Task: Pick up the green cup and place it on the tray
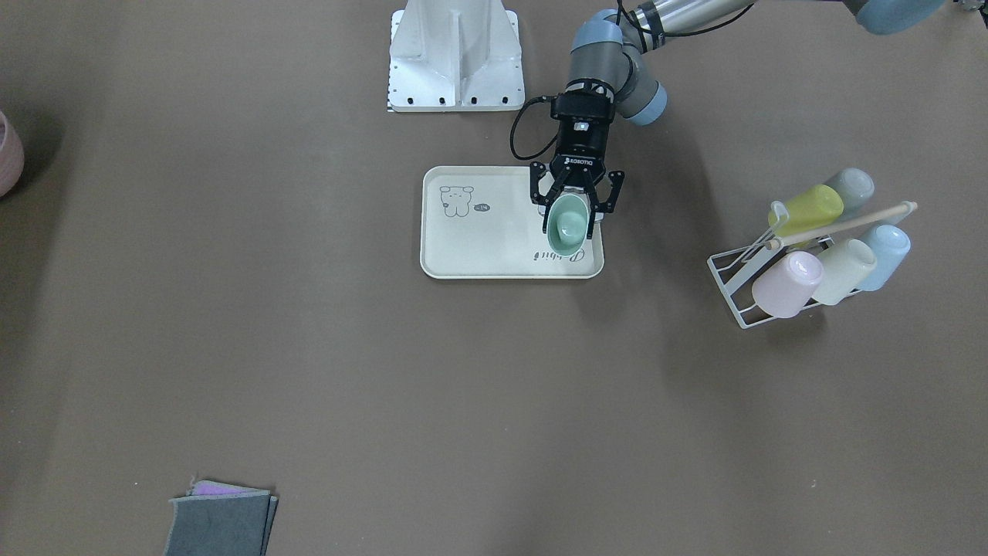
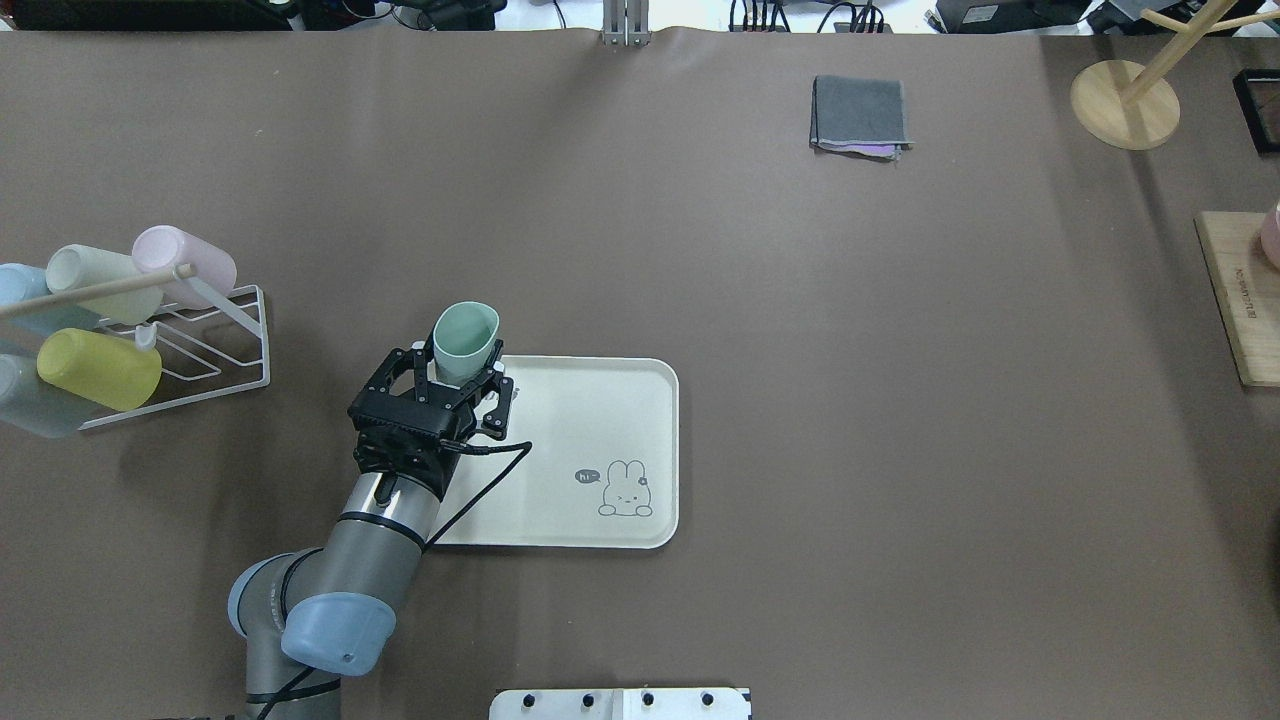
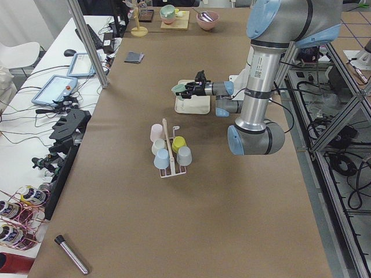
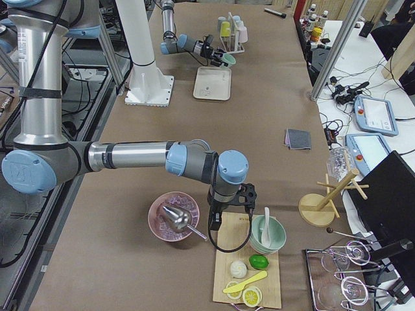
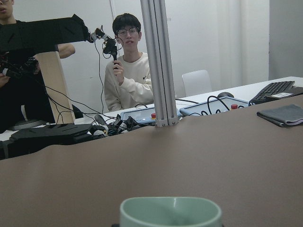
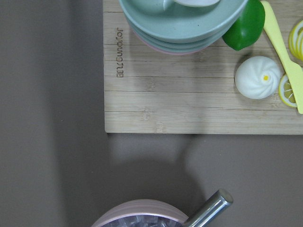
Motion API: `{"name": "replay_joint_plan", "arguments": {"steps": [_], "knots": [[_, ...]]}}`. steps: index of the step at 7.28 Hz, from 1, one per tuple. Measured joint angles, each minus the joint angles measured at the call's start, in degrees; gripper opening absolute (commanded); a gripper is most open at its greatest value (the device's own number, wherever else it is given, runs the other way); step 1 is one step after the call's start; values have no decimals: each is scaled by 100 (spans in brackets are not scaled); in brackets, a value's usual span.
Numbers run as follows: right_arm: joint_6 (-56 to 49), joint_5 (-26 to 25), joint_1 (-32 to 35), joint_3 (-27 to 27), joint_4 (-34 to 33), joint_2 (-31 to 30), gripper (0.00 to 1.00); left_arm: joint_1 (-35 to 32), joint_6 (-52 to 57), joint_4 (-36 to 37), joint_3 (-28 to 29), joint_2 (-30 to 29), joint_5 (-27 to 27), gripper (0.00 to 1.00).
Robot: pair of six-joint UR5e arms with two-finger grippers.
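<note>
Left gripper: the left gripper (image 2: 462, 378) has its two fingers closed against the sides of the green cup (image 2: 466, 340), near the cup's base.
Green cup: pale mint and handleless. It is held on its side, with the open mouth pointing away from the robot.
Where the cup is: in the air above the tray (image 2: 600, 420), over the tray's end on the robot's left, by the corner farthest from the robot. In the left side view the cup hangs clear of the tray.
Tray: cream, rectangular with rounded corners. It lies flat on the brown surface (image 1: 309, 347) and has a small animal drawing at the end away from the cup.
Right gripper: the right gripper (image 4: 246, 194) appears only in the right side view, above the end of a wooden board (image 6: 189, 104) and beside a pink bowl (image 4: 174, 217). It is open.
Cup rack: a white wire rack (image 1: 733, 289) stands well apart from the tray on the robot's left. It holds tilted pastel cups.
Cloth: a folded grey cloth (image 2: 860, 115) lies on the far side of the surface.
</note>
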Motion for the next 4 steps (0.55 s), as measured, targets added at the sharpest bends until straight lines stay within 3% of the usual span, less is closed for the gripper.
{"name": "replay_joint_plan", "arguments": {"steps": [4], "knots": [[-2,0,5,-6,-2,0,100,97,-778,37,202,-37,-9,64]]}}
